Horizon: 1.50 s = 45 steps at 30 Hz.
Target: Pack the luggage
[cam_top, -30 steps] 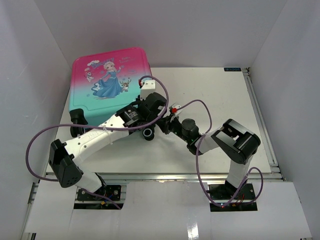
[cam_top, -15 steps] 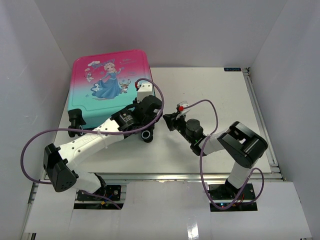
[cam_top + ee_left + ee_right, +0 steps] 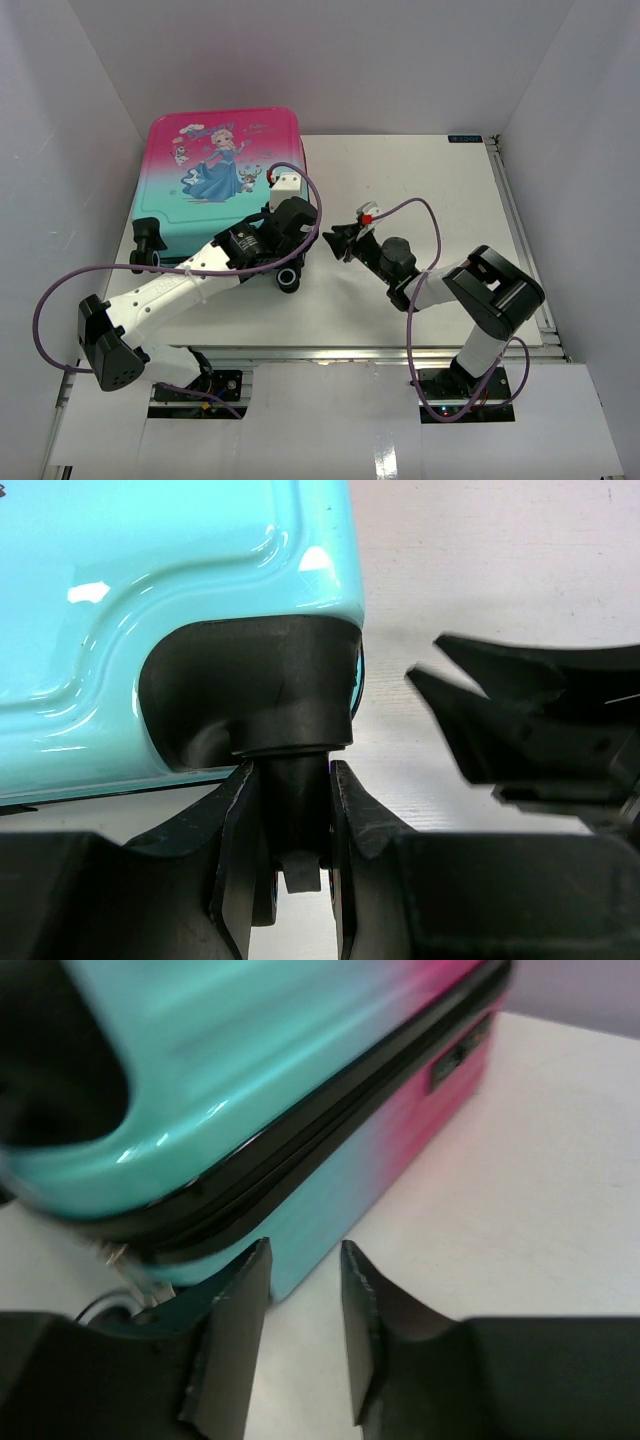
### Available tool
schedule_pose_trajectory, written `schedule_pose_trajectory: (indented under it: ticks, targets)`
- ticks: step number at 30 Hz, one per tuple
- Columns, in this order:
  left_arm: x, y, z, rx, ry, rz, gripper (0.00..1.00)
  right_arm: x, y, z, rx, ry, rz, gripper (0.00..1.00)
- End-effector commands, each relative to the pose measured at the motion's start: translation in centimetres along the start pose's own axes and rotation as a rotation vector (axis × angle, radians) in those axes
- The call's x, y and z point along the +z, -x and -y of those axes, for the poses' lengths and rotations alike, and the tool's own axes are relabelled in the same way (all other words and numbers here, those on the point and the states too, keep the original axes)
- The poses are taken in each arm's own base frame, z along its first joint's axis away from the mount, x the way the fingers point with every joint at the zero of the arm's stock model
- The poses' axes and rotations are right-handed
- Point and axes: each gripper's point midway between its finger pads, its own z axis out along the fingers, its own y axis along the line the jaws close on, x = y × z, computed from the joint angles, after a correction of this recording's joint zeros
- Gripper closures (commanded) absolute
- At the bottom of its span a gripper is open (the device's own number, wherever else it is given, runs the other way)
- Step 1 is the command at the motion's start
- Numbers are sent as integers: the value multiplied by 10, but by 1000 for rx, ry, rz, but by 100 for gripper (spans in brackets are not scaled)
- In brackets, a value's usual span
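left gripper [image 3: 292, 820] drags the luggage [image 3: 215, 185] by a wheel while the right gripper [image 3: 300, 1290] backs off
the luggage lies shut, princess side up, at the far left of the table [image 3: 450, 200], now slid slightly nearer and turned. the left gripper pinches its near right wheel [image 3: 291, 785]. the right gripper, fingers slightly parted on nothing, has pulled away rightward. likely repositioning; packing has not begun.

Luggage [image 3: 215, 190]: one. Black wheels [image 3: 147, 240] [image 3: 289, 279] in view: two. Pincers: two, left pincer [image 3: 292, 772], right pincer [image 3: 303, 1250]. Table [image 3: 450, 200]: one.
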Motion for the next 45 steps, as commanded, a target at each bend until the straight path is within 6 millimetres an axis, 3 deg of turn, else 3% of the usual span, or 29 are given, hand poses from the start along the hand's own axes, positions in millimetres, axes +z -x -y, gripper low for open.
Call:
schedule_pose_trajectory:
  ticks: [1, 8, 28, 39, 45]
  targets:
    - [-30, 63, 5, -121, -70, 187, 100, -22, 41, -49, -32, 261, 191, 54]
    - [-30, 69, 10, -122, -80, 198, 100, -21, 34, -73, -36, 370, 200, 33]
    - [-32, 78, 14, -113, -90, 214, 100, 21, 52, -93, -12, 332, 277, 28]
    - [-29, 77, 20, -108, -107, 208, 100, 47, 37, -88, 2, 163, 240, 38]
    - [-30, 78, 23, -112, -118, 210, 100, 47, 41, -81, 27, 69, 264, 63]
